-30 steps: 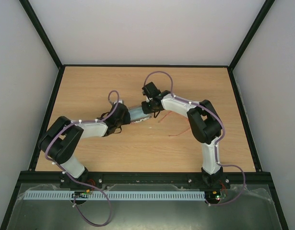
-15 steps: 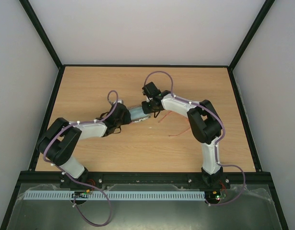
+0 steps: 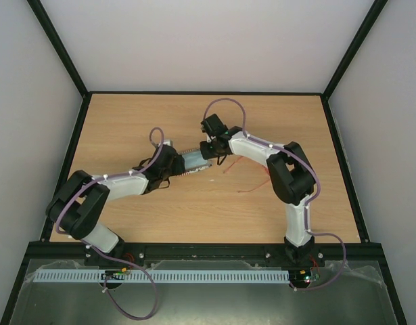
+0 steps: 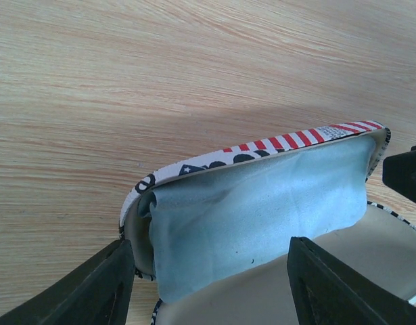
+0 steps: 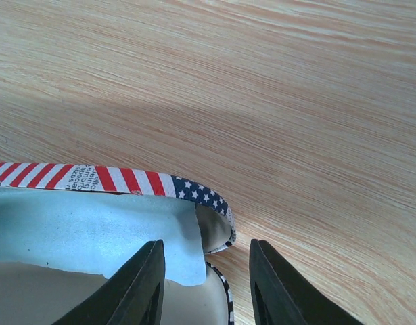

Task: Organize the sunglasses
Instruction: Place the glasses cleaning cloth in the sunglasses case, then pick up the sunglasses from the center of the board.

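The flag-print case (image 3: 194, 162) lies open mid-table between both grippers, its lid raised, with a light blue cloth (image 4: 262, 203) resting against the inside of the lid. My left gripper (image 4: 214, 288) is open and straddles the case's left end (image 4: 136, 203). At the case's right end (image 5: 218, 217) my right gripper (image 5: 206, 288) stands open, one finger over the cloth (image 5: 93, 233) and the other outside the rim. The sunglasses (image 3: 251, 187) show as thin red-orange lines on the table right of the case, partly under the right arm.
A black frame (image 3: 208, 247) borders the wooden table (image 3: 126, 122), with white walls behind and at the sides. Both arms bend inward over the middle of the table.
Both grippers' jaws have widened, the left more than the right. The left arm's elbow has shifted slightly left and toward the near edge. The case has stayed put.
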Tool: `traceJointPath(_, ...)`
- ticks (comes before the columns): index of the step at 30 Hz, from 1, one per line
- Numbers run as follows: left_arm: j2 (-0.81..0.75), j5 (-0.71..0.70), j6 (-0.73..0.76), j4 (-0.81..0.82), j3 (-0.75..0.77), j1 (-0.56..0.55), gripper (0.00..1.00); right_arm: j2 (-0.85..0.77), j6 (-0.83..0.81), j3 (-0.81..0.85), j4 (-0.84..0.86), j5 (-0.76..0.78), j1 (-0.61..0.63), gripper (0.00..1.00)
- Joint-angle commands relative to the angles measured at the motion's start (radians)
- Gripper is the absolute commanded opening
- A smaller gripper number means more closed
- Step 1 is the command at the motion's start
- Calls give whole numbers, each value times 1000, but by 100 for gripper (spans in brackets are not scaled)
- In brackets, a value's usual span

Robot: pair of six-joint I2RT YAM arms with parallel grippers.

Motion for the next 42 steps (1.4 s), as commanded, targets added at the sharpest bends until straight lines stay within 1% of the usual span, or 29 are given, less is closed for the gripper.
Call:
traceJointPath(1,-40,-2,5,-11,-23,6,66,-42,1,28,-59,4,-5,36)
traceJointPath(7,-104,-11,2,-42,-27,6,70,-61,3,25,-65,9,-5,37)
traceJointPath(13,-219,7,26,-143,23,8,77,-111,6,19,-88,19,-5,37)
traceJointPath(14,-243,10,32,-172,38,8,81,-124,7,16,-95,23,-5,38)
traceJointPath(15,-263,24,37,-197,56,12,87,-140,8,11,-102,27,-5,39)
traceJointPath(16,-281,40,41,-230,75,19,97,-165,7,3,-110,32,-5,40)
traceJointPath(17,-298,64,47,-265,97,27,99,-185,7,-4,-122,35,-5,40)
traceJointPath(20,-338,147,56,-388,182,62,99,-252,11,-37,-154,52,-5,42)
traceJointPath(24,-396,253,45,-533,246,105,99,-349,40,-99,-198,86,-5,45)
traceJointPath(28,-496,356,25,-602,224,113,99,-451,102,-184,-232,102,-6,53)
traceJointPath(31,-586,377,5,-636,161,112,99,-521,159,-255,-248,105,-6,60)
traceJointPath(33,-637,382,-13,-665,118,113,99,-556,195,-301,-254,103,-6,63)
traceJointPath(36,-714,413,-40,-689,50,111,99,-612,249,-376,-254,107,-8,69)
traceJointPath(39,-788,426,-70,-705,-26,110,99,-657,305,-439,-248,129,-22,85)
traceJointPath(42,-829,461,-88,-703,-81,108,99,-677,341,-480,-245,129,-58,89)
